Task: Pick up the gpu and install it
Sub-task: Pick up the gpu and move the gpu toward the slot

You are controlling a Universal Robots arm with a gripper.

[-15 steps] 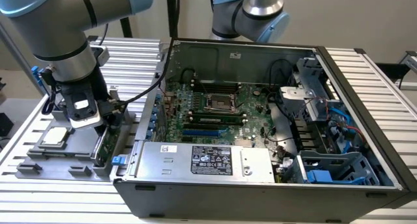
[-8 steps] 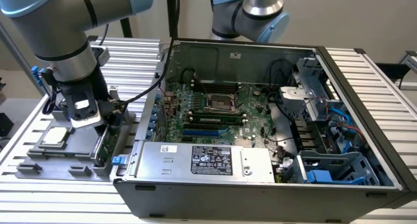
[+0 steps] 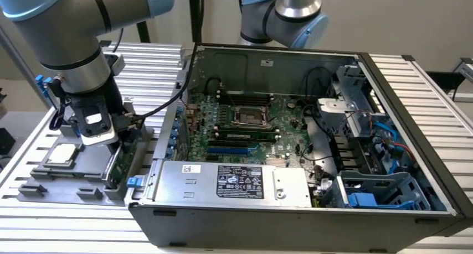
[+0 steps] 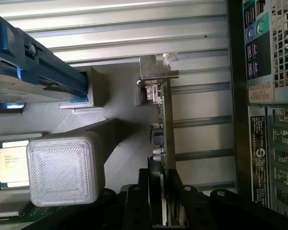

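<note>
The gpu [image 4: 166, 120] stands on its edge in a slot of the grey holder [image 3: 70, 183], its silver bracket [image 4: 158, 72] at the end farthest from me. It is a thin green card [image 3: 114, 166] at the exterior view's left, beside the open computer case [image 3: 288, 212]. My gripper [image 4: 164, 208] is over the card's middle. Its black fingers [image 4: 145, 201] press against both faces. In the exterior view my gripper [image 3: 111, 150] hangs straight down onto the card. The motherboard [image 3: 244, 121] with a blue slot [image 3: 232, 150] lies inside the case.
A square silver CPU chip [image 3: 61, 153] rests in the holder near the card. A hard drive with blue rails [image 4: 36, 72] sits beside it. A power supply [image 3: 236, 182] fills the case's front. Another arm [image 3: 284, 16] stands behind the case.
</note>
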